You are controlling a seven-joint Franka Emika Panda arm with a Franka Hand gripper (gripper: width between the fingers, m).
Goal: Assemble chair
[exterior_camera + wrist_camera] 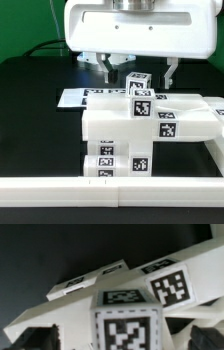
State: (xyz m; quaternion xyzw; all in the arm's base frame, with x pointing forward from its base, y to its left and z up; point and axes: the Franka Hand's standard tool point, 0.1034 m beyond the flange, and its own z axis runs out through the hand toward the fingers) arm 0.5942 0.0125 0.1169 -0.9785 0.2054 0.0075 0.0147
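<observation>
The partly built chair (140, 125) is a blocky white piece with black-and-white tags, standing near the front rail in the exterior view. A tagged upright block (138, 86) rises from its top. My gripper (139, 70) hangs above it, and its fingers (107, 68) stand wide on either side of that block without touching it. In the wrist view the tagged block top (125, 328) lies between the dark fingertips (40, 336), with gaps on both sides. The chair's long blocks (120, 277) run off diagonally beyond. The gripper (122, 341) is open and holds nothing.
The marker board (80, 97) lies flat on the black table behind the chair at the exterior view's left. A long plain white rail (60, 185) runs across the front. A green wall edge shows at the back.
</observation>
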